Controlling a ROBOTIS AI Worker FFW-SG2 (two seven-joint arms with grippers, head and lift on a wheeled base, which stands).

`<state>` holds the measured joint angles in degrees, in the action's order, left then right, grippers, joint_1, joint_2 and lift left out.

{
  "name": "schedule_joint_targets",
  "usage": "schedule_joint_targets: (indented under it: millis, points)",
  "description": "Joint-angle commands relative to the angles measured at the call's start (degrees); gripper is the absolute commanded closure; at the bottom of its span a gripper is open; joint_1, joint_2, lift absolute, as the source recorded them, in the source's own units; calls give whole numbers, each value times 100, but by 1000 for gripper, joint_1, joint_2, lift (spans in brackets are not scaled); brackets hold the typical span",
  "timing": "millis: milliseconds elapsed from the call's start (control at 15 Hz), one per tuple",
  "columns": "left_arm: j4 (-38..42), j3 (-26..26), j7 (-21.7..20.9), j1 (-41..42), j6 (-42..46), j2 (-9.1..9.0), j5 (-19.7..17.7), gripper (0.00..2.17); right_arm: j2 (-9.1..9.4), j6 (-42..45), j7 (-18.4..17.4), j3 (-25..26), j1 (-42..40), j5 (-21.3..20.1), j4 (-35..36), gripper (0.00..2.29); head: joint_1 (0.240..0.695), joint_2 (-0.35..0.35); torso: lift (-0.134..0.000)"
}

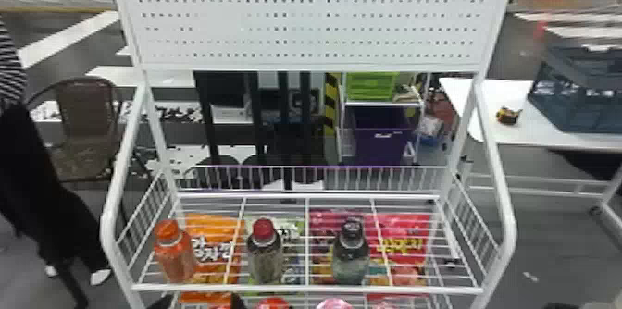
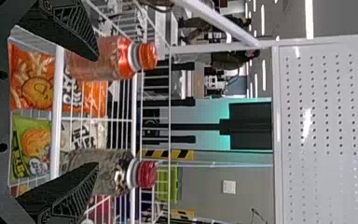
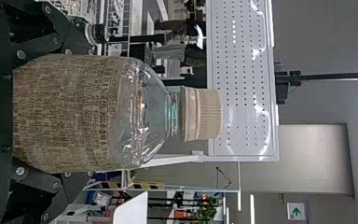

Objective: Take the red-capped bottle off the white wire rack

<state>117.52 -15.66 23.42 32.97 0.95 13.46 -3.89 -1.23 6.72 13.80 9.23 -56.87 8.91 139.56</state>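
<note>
Though ahead, red-capped bottle [image 1: 266, 257] right of left end effector's [image 1: 200, 302] midline

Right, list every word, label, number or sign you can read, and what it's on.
Nothing readable to quote.
Label on the beige-capped bottle: dense rows, too blurred.
Orange bag, green bag, red bag: lettering too blurred.
Purple bin: mark too small.
Wall sign: green arrow, no readable words.
</note>
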Motion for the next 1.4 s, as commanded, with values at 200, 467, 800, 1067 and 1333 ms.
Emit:
schedule_joint_targets:
  millis: [200, 467, 800, 1067, 1333]
  points:
    - [-1407, -904, 356, -942, 577, -89, 178, 87, 0, 17, 9, 9, -43, 5, 1, 836, 499, 0, 0]
    - [-2110, -1098, 347, -1496, 682, -274, 81, 87, 0, 70, 9, 18, -105, 5, 18, 836, 499, 0, 0]
    - [-2857, -1203, 294, -2085, 928, -493, 46, 87, 9, 123, 9, 35, -131, 5, 9, 836, 499, 0, 0]
    - [-3446, -1203, 259, -2533, 1209, -608, -24, 87, 27, 123, 9, 27, -166, -4, 45, 836, 499, 0, 0]
    - [-4035, -1194, 312, -3016, 1262, -704, -77, 87, 27, 193, 9, 27, -219, -4, 71, 836, 499, 0, 0]
